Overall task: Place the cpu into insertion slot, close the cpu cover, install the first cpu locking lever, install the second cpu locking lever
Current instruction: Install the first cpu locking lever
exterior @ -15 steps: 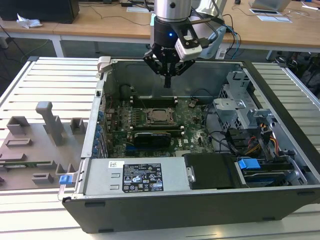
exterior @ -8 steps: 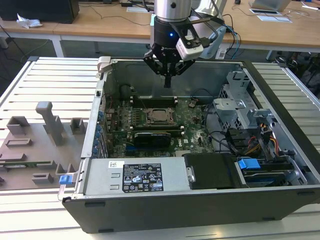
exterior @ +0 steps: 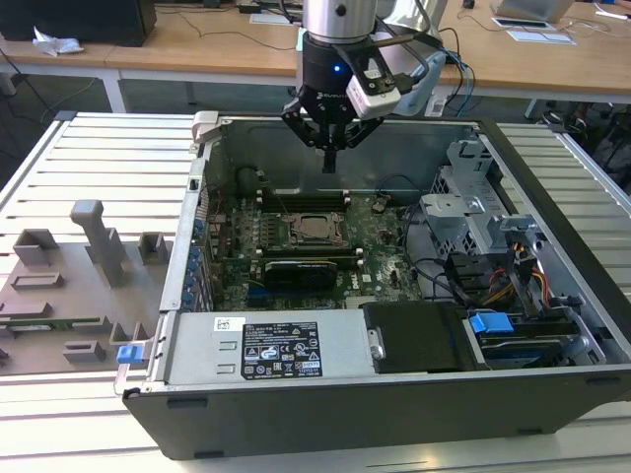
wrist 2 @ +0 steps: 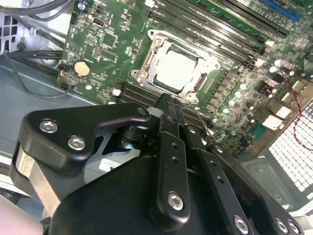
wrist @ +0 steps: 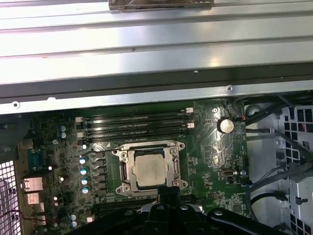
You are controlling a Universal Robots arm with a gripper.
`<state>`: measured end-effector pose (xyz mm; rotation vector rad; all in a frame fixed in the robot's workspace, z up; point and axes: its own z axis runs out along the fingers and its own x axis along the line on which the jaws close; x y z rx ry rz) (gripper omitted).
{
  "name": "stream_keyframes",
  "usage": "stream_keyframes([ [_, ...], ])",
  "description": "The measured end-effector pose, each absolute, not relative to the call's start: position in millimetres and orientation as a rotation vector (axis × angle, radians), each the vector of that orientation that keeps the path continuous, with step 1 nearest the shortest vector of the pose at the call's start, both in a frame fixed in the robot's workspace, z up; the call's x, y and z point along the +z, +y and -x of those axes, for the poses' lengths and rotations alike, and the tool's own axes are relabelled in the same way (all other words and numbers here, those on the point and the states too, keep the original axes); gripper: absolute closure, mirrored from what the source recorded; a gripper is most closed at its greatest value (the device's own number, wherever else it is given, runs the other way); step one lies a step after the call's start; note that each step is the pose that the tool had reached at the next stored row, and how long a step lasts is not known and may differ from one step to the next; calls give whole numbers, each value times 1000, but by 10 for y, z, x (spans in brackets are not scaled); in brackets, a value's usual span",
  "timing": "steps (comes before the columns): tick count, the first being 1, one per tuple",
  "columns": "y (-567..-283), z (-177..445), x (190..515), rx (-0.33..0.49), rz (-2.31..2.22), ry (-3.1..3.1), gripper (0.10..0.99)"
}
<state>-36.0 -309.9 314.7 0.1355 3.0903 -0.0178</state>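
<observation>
The cpu (exterior: 315, 228) (wrist 2: 177, 69) (wrist: 150, 169) lies flat in its socket on the green motherboard, its dull silver top facing up. The silver cpu cover (wrist 2: 157, 45) (wrist: 123, 169) is down around it as a square frame. A thin wire locking lever (wrist 2: 201, 123) stands up and out from one side of the socket; it is not latched. My gripper (exterior: 330, 164) (wrist 2: 167, 101) (wrist: 167, 192) hangs above the board beside the socket, towards the case's back wall. Its black fingers are shut together with nothing between them.
The open computer case (exterior: 197, 187) lies on a slatted table. A long black card (exterior: 306, 268) sits just in front of the socket, memory slots (wrist: 134, 125) behind it. A power supply (exterior: 281, 345) and drive bays (exterior: 493, 325) fill the front. Grey fixtures (exterior: 74, 281) stand at the exterior view's left.
</observation>
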Motion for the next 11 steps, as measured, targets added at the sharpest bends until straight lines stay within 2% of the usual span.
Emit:
stream_keyframes([
  [11,-3099,547,3144,-18,-136,3090,980],
])
